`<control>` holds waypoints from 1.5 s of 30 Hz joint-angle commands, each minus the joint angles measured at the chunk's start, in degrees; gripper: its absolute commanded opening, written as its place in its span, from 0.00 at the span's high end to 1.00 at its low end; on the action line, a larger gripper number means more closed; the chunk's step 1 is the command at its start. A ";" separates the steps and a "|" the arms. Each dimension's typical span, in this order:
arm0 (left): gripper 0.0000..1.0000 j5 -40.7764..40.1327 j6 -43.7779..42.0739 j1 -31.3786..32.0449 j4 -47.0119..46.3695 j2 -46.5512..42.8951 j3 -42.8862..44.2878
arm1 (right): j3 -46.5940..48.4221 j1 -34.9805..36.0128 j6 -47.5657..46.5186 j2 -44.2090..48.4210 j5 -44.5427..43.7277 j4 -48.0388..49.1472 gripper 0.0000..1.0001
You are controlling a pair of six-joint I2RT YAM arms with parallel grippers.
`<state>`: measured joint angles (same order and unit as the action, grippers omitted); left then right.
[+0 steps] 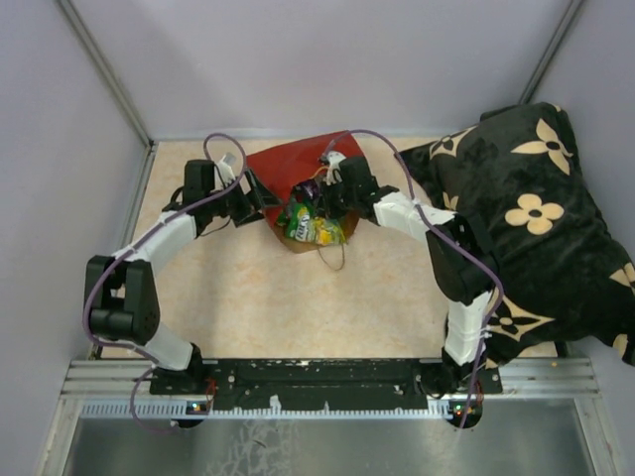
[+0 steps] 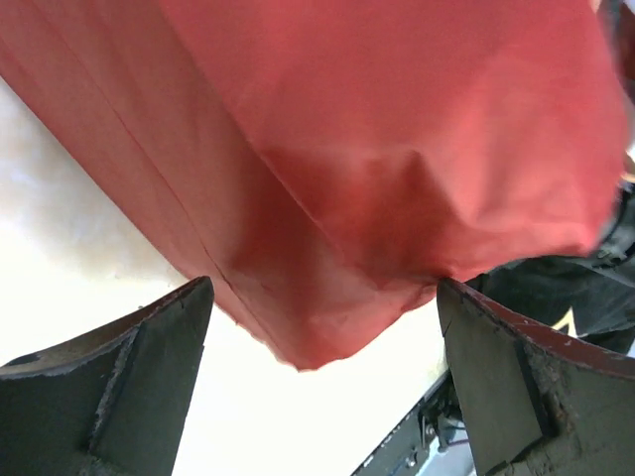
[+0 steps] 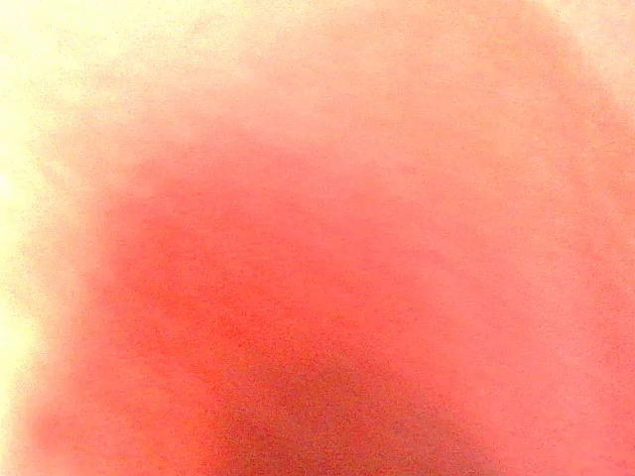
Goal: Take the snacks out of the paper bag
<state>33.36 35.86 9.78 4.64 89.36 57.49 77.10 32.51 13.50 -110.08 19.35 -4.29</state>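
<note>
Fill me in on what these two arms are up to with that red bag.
Both arms are at the paper bag, which is lying down. The left pincer is open, straddling a red corner of it. The right pincer is by the bag's mouth. Its own camera shows only a red blur, so its state is unclear. Green and yellow snack packets bunch at the mouth.

A robotics lab test cell, by the look of it: plain pale-lilac panel walls (image 1: 298, 59) and grey metal posts (image 1: 104, 71) box in a beige marbled bench (image 1: 298, 307), with white-and-black robot arms (image 1: 164, 236) bolted to a ribbed aluminium rail (image 1: 546, 379) along its near edge.
</note>
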 commanded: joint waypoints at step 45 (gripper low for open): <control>0.00 -33.96 -15.97 -1.34 29.40 -25.22 22.79 | -10.26 24.82 36.64 17.00 0.86 31.27 1.00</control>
<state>8.91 20.51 9.43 30.55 66.19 74.67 57.54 57.36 40.88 -86.08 14.72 10.44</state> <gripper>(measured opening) 0.998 0.005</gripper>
